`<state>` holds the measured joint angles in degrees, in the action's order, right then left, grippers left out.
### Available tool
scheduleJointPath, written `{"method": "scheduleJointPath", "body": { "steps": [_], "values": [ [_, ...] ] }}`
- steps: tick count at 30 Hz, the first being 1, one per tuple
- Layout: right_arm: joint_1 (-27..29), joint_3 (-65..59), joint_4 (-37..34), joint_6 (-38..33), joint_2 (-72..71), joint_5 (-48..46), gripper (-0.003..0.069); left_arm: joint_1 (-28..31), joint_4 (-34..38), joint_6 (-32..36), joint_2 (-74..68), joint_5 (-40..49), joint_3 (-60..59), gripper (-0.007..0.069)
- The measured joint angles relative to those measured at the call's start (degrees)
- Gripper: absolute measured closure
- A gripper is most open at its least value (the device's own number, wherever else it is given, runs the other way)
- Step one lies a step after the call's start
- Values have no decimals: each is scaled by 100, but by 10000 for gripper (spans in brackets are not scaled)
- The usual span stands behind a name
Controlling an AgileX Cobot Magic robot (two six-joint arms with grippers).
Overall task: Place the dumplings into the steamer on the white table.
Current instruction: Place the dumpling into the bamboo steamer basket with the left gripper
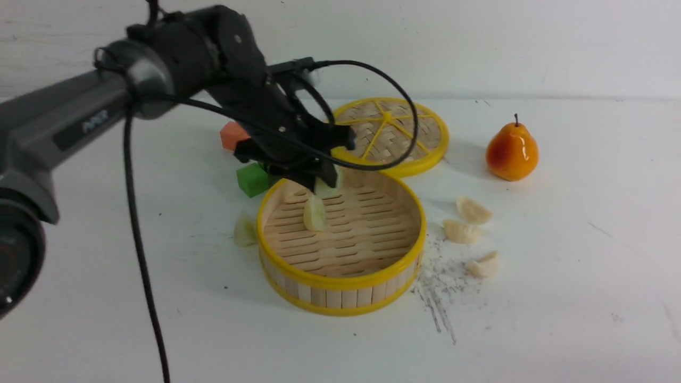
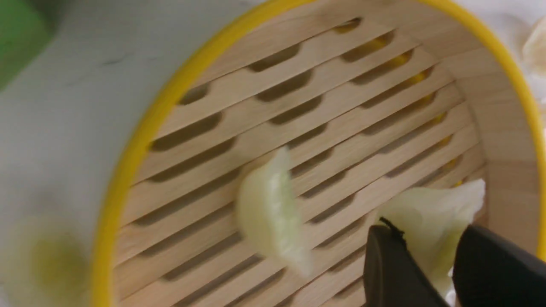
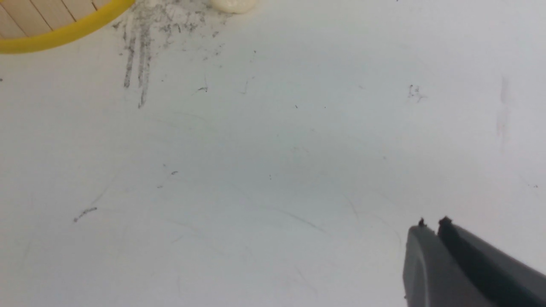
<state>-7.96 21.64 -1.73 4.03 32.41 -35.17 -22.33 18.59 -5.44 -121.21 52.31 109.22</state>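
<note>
Black left pincer (image 2: 428,234) flanks a pale-green dumpling (image 2: 431,204) over the slatted steamer (image 2: 298,89).

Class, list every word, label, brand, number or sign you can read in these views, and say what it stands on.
Pale lettering on the left arm's dark panel: too blurred to read.
Nothing else readable: the steamer, lid, pear and white table bear no text.

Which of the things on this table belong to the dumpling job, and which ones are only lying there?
Job:
- steamer
- green dumplings: two over its floor, one outside
- cream dumplings: all three outside

Only lying there:
- lid
- pear
- green cube
- orange cube
</note>
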Motion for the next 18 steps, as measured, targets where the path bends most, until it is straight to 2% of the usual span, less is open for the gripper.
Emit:
{"method": "scheduleJointPath", "body": {
  "steps": [4,5,6,9,12,15,18],
  "values": [
    [0,0,0,0,0,0,627,-226,-222,-431,-252,-545,0,448],
    [0,0,0,0,0,-5,627,-295,-403,-744,-391,-795,0,484],
    [0,0,0,0,0,-5,627,-312,-505,-886,-483,-901,0,556],
    [0,0,0,0,0,-5,627,-345,-629,-1015,-637,-994,0,610],
    [0,0,0,0,0,-5,627,-360,-746,-1068,-730,-1008,0,571],
    [0,-2,0,0,0,-5,623,-360,-777,-1098,-760,-950,0,454],
    [0,-2,0,0,0,-5,621,-360,-785,-1103,-691,-861,0,377]
  ]
}}
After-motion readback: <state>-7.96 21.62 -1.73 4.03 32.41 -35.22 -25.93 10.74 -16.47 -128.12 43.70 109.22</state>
